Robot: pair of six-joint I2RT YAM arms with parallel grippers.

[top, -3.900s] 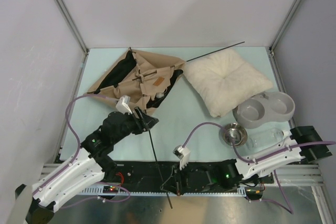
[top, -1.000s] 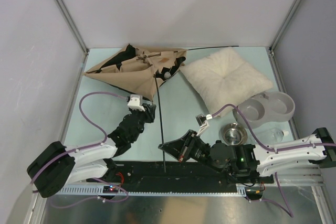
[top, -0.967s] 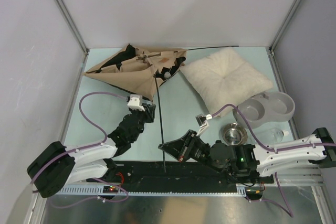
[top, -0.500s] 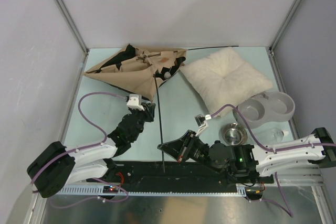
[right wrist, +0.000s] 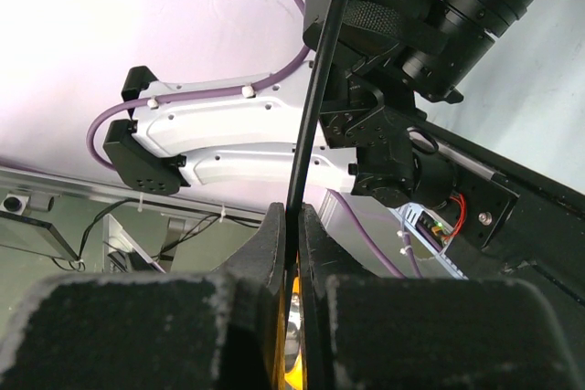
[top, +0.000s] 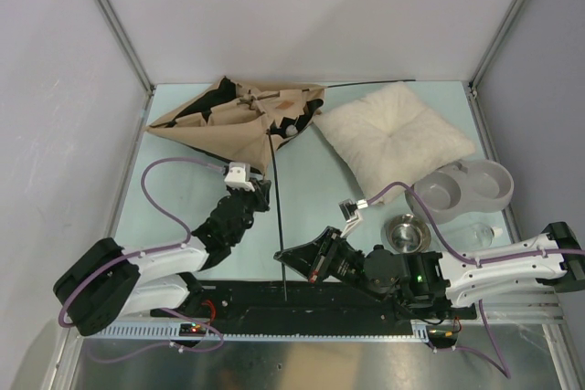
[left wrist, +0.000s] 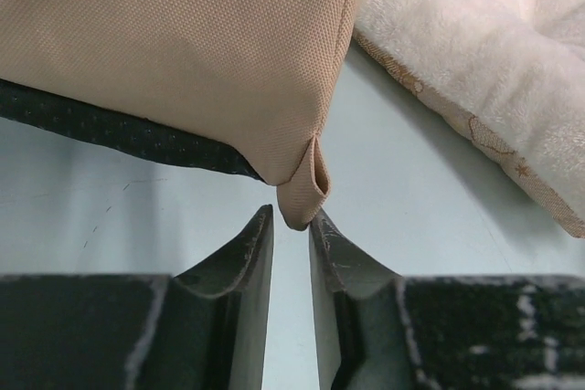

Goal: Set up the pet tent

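The pet tent point(top: 233, 121) lies collapsed just beyond the left fingers point(left wrist: 267, 226). They stand a narrow gap apart with its tan corner pocket point(left wrist: 306, 194) at their tips, probably to steady it, though no firm pinch shows. The right fingers point(right wrist: 274, 230) are clamped tight on one black pole point(right wrist: 315, 89), which runs from them toward the tent, likely for threading. There are two poles in all: the second pole point(top: 366, 85) lies far beyond the one pillow point(top: 395, 139).

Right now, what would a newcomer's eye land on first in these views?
The collapsed tan pet tent heaped at the far left of the table, beside the cream pillow. One thin black pole runs from it toward the near edge, pinched in the right gripper; the left gripper flanks the tent's near corner.
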